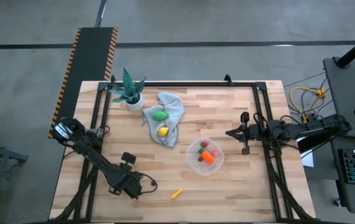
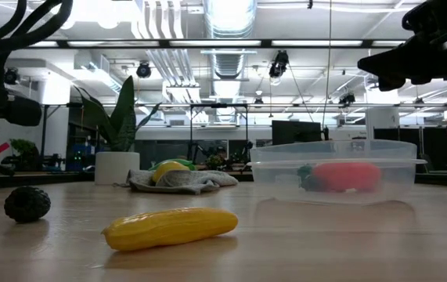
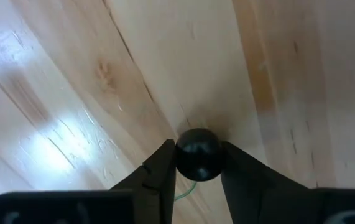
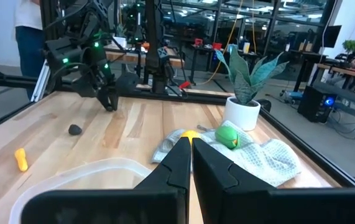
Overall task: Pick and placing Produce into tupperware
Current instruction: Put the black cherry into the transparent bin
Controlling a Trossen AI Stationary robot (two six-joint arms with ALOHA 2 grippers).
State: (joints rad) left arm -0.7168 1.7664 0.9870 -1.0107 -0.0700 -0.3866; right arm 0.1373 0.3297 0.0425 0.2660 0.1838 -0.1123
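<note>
The clear round tupperware (image 1: 195, 167) stands right of the table's middle. An orange carrot (image 1: 209, 158), a red piece and a green piece lie inside it. A green piece (image 1: 159, 115) and a yellow lemon (image 1: 163, 131) rest on the grey cloth. The yellow-orange sliver (image 1: 176, 194) lies near the near edge. A dark berry (image 2: 27, 204) sits on the wood at the near left. My left gripper (image 3: 197, 145) is closed around a dark round thing, and the low view shows no fingers beside the berry. My right gripper (image 4: 190, 138) is shut and raised to the right of the tupperware.
A potted plant (image 1: 130, 93) in a white pot stands at the far left, next to the grey cloth (image 1: 172, 111). Black frame rails run along the table's left, right and far sides. Bare wood lies between the sliver and the tupperware.
</note>
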